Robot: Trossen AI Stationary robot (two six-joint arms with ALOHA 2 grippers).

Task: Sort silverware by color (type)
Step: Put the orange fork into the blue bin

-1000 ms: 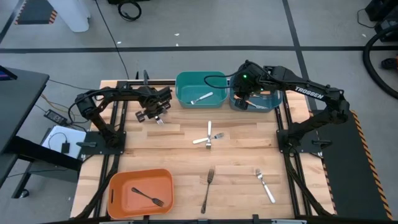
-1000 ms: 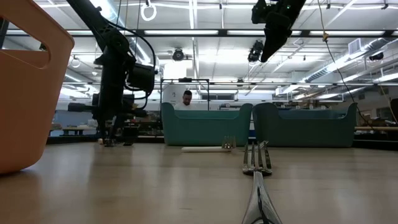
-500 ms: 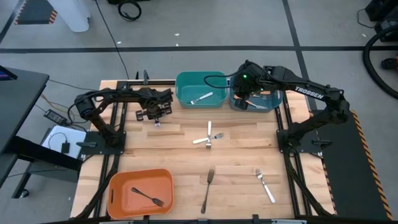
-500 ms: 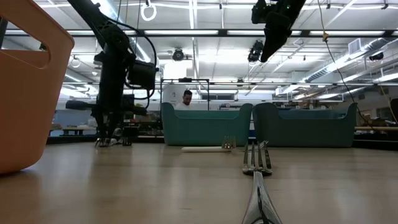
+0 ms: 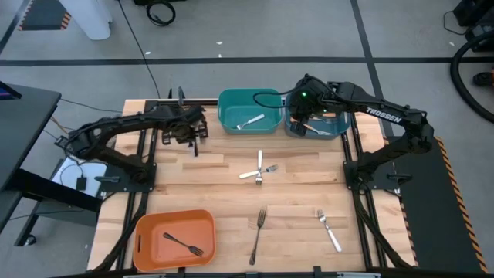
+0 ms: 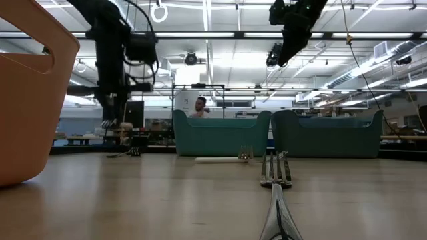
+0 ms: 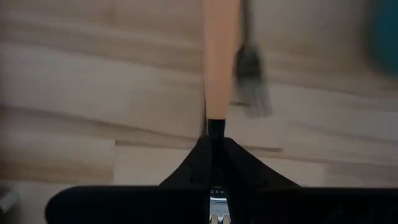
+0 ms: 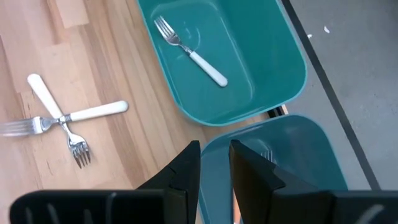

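Gripping an orange-handled fork (image 7: 221,59) in your left tool (image 5: 194,140), lifted clear of the surface (image 5: 216,193) beside the green bin (image 5: 248,116).

Your left tool's fingers (image 7: 214,158) are pinching shut on the fork's neck, and the fork is hanging handle-down toward the wood. Your right tool (image 8: 214,163) is hovering over the blue bin (image 8: 292,155), its fingers standing slightly apart and holding nothing. A white-handled fork (image 8: 189,53) is lying in the green bin. Two white-handled forks (image 5: 258,168) are lying crossed and touching at mid-surface. A black fork (image 5: 258,232) and a further pale fork (image 5: 328,229) are resting near the front edge, well apart. Another black fork (image 5: 184,245) is sitting in the orange bin (image 5: 150,239) at the front left.
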